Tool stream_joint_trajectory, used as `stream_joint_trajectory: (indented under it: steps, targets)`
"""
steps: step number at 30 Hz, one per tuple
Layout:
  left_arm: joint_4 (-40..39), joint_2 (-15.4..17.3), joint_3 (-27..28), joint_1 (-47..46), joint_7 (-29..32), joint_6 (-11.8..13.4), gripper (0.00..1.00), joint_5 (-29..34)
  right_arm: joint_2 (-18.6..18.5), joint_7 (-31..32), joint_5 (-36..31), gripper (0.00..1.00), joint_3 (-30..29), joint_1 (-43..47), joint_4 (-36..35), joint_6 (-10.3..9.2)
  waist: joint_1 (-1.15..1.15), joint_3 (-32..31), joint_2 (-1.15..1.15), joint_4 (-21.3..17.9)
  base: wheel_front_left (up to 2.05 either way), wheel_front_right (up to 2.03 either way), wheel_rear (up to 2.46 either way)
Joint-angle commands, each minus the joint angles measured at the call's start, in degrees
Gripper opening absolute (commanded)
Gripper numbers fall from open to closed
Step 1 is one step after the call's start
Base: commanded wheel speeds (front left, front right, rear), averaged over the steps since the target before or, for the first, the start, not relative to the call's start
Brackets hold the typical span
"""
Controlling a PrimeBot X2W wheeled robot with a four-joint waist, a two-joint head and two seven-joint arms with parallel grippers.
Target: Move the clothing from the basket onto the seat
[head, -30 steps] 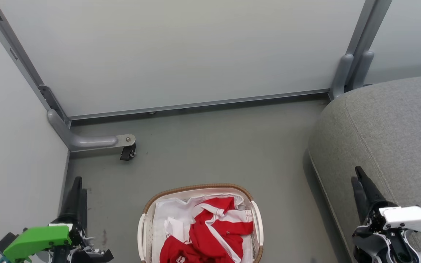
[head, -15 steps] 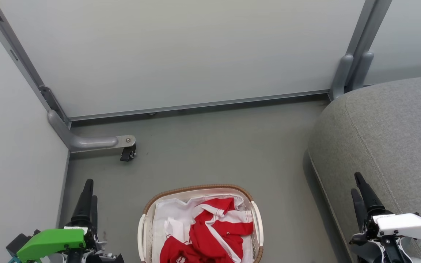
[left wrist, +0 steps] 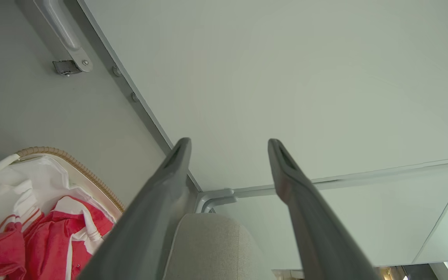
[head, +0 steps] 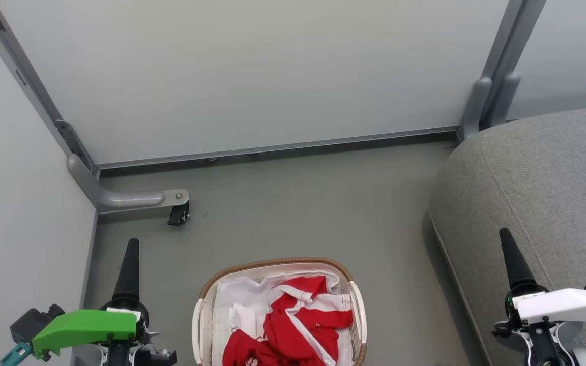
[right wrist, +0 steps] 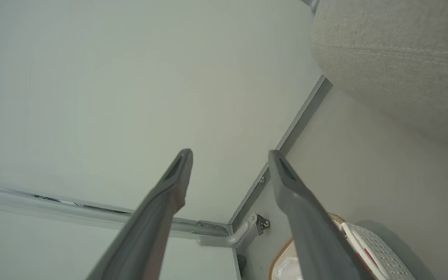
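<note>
The white perforated basket (head: 204,310) with its brown woven rim stands on the floor at the bottom centre, between my two arms. The clothing (head: 298,325), red with white stripes, lies crumpled inside on a white liner. The grey seat (head: 552,173) fills the right side. My left gripper (head: 131,254) hangs left of the basket, and my right gripper (head: 507,249) hovers over the seat's front edge. In the left wrist view the left gripper (left wrist: 228,144) is open and empty, with the clothing (left wrist: 45,237) and the basket (left wrist: 68,159) at lower left. The right gripper (right wrist: 230,155) is open and empty too.
Pale partition panels in grey frames close off the back and the left. A grey foot with a black caster (head: 177,213) juts out at the left corner. Bare grey floor (head: 298,203) lies between the basket and the back panel.
Both grippers have opened. The left gripper has shifted right toward the basket and both wrists have turned, so each pair of fingers now lines up edge-on in the head view.
</note>
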Motion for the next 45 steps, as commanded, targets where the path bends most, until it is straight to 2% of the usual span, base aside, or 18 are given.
stream_joint_trajectory:
  steps: [1,15,26,45]
  targets:
    - [-1.4,0.3,-0.5,-0.7,-0.7,-0.3,1.0,2.4,-0.5,-0.7,-3.2,1.0,0.2,0.1,-1.8,0.02,0.0,0.0,0.0,0.0,0.0,0.0,0.0]
    - [-2.7,0.4,-2.1,0.4,-3.5,-0.2,1.0,17.9,-0.7,-3.6,-19.2,1.0,1.7,1.6,-5.1,0.02,0.0,-0.4,0.0,0.1,0.0,0.0,0.0]
    - [-2.5,0.5,-2.6,2.1,-5.5,0.0,1.0,28.9,-0.8,-5.6,-28.7,1.0,2.2,2.9,-5.8,0.02,0.0,-0.6,0.0,0.1,0.0,0.0,0.0]
    - [0.3,0.6,-4.4,3.4,-8.5,0.1,1.0,42.5,-0.9,-8.6,-41.7,1.0,2.8,4.3,-5.5,0.02,0.0,-0.7,0.0,0.0,0.0,0.0,0.0]
